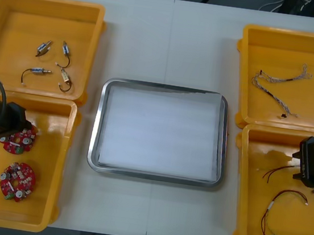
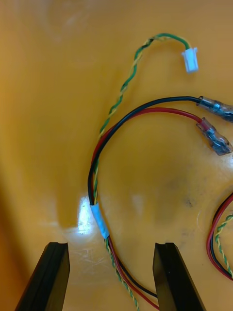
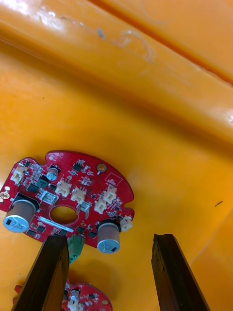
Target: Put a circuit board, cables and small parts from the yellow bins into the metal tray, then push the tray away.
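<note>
**Task barely begun.** The metal tray (image 1: pixel 163 87) sits bare at the centre of the surface. Nothing is loaded, so every pick and the final push are still to do.

- **Left jaws:** released, they hang over the near-left yellow bin (image 1: pixel 64 163) by its far edge, above one of two circuit boards (image 1: pixel 18 181).
- **Right jaws:** released, they hang over the far half of the near-right yellow bin (image 1: pixel 241 185).

The wrist views add detail the front view hides: the board's edge lies just ahead of the left jaws' gap, and a red, black and yellow-green cable (image 2: pixel 99 219) runs between the right jaws. Small metal parts (image 1: pixel 43 48) and a twisted cable (image 1: pixel 276 80) lie in the far bins.
</note>
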Available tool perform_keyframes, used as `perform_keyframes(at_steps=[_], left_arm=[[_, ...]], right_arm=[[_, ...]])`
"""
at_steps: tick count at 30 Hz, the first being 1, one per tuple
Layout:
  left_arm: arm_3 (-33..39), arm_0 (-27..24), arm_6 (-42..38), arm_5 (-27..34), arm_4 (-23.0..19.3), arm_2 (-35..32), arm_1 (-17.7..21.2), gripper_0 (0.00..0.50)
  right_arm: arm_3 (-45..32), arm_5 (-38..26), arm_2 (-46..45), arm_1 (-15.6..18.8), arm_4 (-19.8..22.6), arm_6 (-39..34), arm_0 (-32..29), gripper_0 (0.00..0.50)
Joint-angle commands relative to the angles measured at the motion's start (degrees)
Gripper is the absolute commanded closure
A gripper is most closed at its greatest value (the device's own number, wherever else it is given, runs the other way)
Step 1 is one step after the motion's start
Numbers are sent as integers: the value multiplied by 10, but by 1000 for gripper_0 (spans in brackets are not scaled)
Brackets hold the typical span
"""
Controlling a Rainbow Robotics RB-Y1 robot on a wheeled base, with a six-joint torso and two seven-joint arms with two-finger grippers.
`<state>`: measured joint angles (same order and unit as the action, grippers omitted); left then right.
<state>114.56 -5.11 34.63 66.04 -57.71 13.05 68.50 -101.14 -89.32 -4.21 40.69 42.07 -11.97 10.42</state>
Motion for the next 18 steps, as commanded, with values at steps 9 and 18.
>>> perform_keyframes(at_steps=[9, 18], left_arm=[[1, 9, -3, -39, 29, 54, -2, 0], [1, 8, -15, -57, 41, 74, -2, 0]], right_arm=[[24, 21, 17, -12, -4, 14, -5, 0], [27, 31, 22, -13, -5, 20, -5, 0]])
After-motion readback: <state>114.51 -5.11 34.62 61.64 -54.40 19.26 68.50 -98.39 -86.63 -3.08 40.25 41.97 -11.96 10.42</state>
